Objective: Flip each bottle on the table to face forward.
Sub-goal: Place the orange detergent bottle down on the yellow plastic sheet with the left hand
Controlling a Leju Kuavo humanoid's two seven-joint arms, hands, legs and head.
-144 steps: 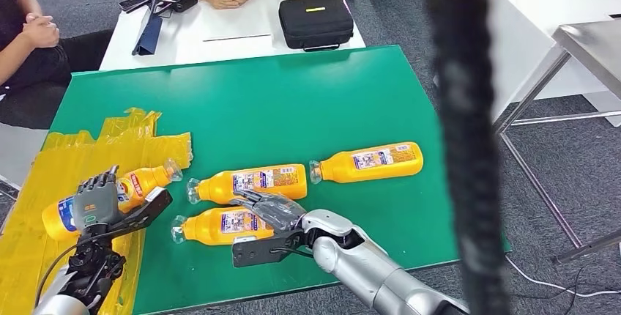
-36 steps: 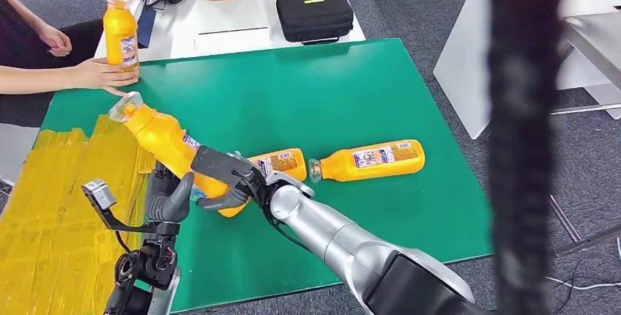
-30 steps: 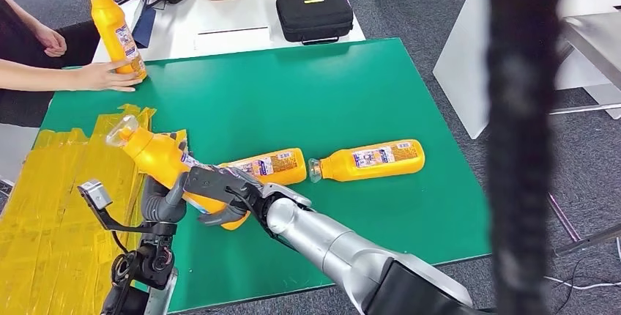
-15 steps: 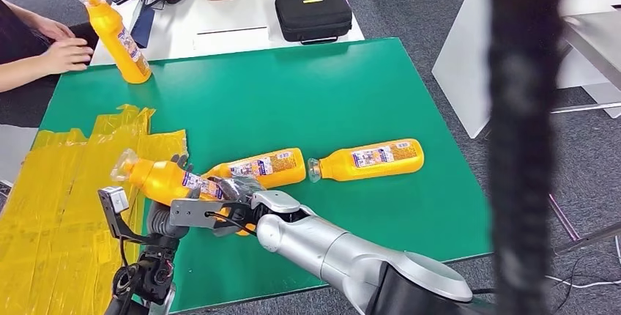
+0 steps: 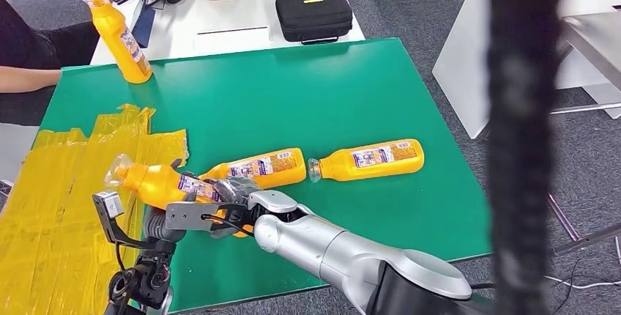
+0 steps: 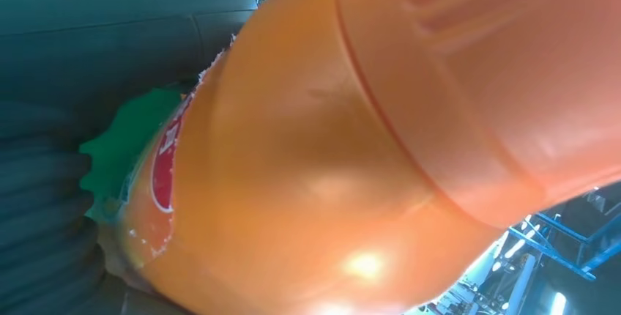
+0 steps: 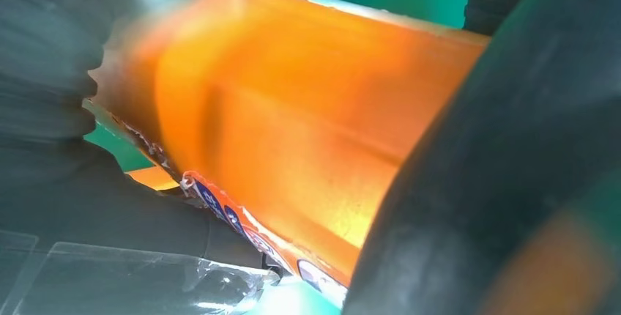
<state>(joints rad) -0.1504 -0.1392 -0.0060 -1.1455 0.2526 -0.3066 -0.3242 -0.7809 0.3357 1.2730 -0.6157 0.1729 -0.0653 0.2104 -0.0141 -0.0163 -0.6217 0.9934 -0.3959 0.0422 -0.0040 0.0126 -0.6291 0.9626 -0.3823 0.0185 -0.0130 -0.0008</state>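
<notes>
Orange and tilted, the held bottle point(image 5: 165, 185) hangs low over the near left of the green surface point(image 5: 293, 95), its clear cap pointing left above the yellow plastic sheet point(image 5: 51, 205). Both hands grip it: the right hand point(image 5: 220, 209) is wrapped round its labelled body, and the left hand point(image 5: 157, 221) clasps it from below. Just right of it a second bottle point(image 5: 256, 168) lies on its side, label up, and a third bottle point(image 5: 366, 160) lies further right, cap toward the second. At the far left edge a fourth bottle point(image 5: 121, 35) stands upright. A person's forearm point(image 5: 25, 79) rests beside that corner.
</notes>
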